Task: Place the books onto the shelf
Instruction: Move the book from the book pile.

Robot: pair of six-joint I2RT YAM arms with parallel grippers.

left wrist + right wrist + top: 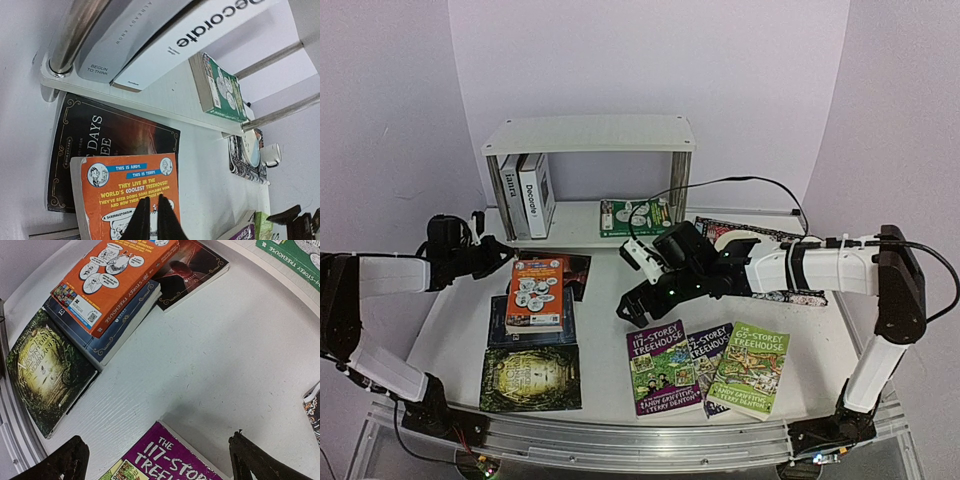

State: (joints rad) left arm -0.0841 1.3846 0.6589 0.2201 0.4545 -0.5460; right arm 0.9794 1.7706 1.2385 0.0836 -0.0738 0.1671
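Note:
Two white hardbacks stand on the white shelf's lower board, and a green book lies flat beside them. On the table an orange book tops a blue book, with a dark book behind the stack. My left gripper hovers over the orange book's cover, jaws almost together with nothing between them. My right gripper is open above the corner of the purple 117-Storey book. Blue and green Treehouse books lie beside it.
A dark green-covered book lies at the front left by the table's metal rail. A patterned mat with a plate and a mug sits right of the shelf. A black cable runs over the shelf's right end.

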